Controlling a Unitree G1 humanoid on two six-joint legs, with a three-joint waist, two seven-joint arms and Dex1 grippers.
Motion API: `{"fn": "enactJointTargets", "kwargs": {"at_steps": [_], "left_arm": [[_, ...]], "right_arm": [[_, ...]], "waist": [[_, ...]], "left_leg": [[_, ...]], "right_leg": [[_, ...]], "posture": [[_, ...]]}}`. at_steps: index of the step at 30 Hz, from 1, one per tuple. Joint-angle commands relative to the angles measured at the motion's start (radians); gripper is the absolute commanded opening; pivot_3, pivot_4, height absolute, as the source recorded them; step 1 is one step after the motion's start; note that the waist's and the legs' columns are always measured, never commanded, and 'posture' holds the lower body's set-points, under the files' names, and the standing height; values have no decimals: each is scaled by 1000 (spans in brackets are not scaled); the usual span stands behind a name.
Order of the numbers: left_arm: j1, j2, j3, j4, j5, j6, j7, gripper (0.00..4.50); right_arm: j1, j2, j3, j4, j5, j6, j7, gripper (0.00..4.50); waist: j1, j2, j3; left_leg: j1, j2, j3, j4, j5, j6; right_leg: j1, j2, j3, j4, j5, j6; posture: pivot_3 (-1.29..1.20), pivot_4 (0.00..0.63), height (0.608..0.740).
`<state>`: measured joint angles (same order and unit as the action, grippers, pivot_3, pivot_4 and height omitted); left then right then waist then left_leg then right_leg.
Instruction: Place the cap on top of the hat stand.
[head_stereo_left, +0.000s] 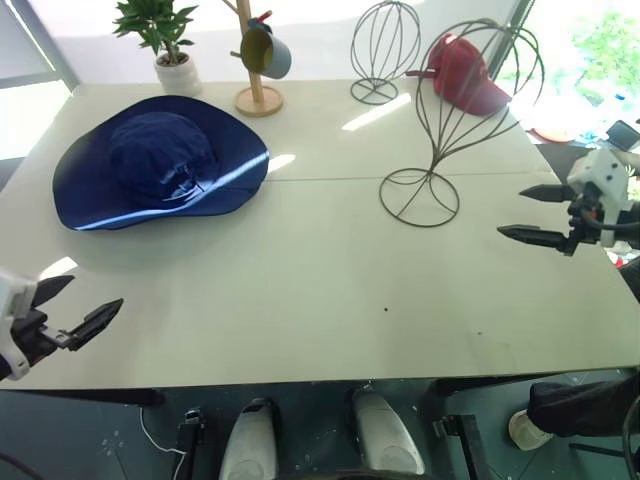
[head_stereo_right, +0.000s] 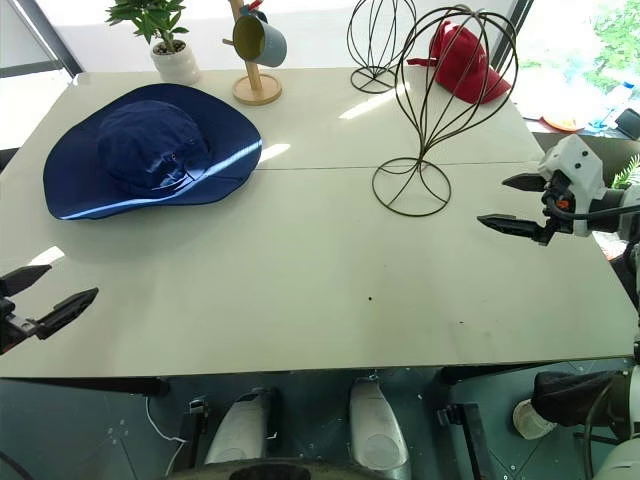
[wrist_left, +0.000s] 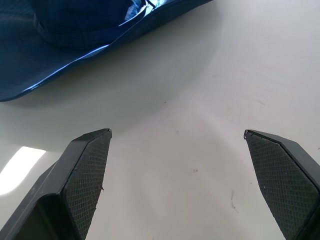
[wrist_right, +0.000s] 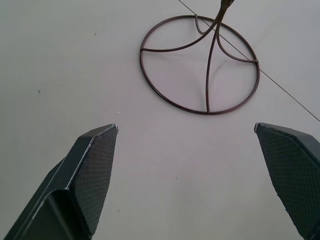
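Cap (head_stereo_left: 160, 165) flat on the table (head_stereo_left: 320, 300) toward its far left, well apart from hat stand (head_stereo_left: 455, 120) at far right. Left gripper (head_stereo_left: 82, 310) spread wide, empty, over near-left edge; right gripper (head_stereo_left: 540, 214) likewise near right edge. Broad bare tabletop between.
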<state>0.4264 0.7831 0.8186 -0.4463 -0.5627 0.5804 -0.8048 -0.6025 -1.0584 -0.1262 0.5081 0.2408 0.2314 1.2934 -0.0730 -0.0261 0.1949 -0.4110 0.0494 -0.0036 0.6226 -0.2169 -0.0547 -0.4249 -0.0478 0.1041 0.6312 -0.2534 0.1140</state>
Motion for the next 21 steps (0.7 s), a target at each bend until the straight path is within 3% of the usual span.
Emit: {"fn": "enactJointTargets", "kwargs": {"at_steps": [1, 14, 18, 21], "left_arm": [[-7, 7, 27, -11, -3, -18, -3, 4442], [-91, 47, -20, -2, -2, -19, -16, 4442], [-152, 134, -79, 7, 92, -107, -39, 4442], [-207, 208, -149, 67, 194, -225, -62, 4442]], "right_arm": [[-14, -11, -23, 7, 6, -31, 6, 4500], [-22, -31, -44, 21, 34, -4, 31, 4500], [3, -66, -78, -95, 88, 64, 68, 4500], [81, -103, -151, -297, 210, 206, 121, 4500]], "waist": [[0, 0, 0], [1, 0, 0], [2, 1, 0], [4, 2, 1]], "left_leg": [[0, 0, 0, 0, 0, 0], [0, 0, 0, 0, 0, 0], [0, 0, 0, 1, 0, 0], [0, 0, 0, 0, 0, 0]], "right_leg": [[0, 0, 0, 0, 0, 0], [1, 0, 0, 0, 0, 0], [1, 0, 0, 1, 0, 0], [0, 0, 0, 1, 0, 0]], "posture": [[0, 150, 739], [0, 150, 739], [0, 150, 739], [0, 150, 739]]}}
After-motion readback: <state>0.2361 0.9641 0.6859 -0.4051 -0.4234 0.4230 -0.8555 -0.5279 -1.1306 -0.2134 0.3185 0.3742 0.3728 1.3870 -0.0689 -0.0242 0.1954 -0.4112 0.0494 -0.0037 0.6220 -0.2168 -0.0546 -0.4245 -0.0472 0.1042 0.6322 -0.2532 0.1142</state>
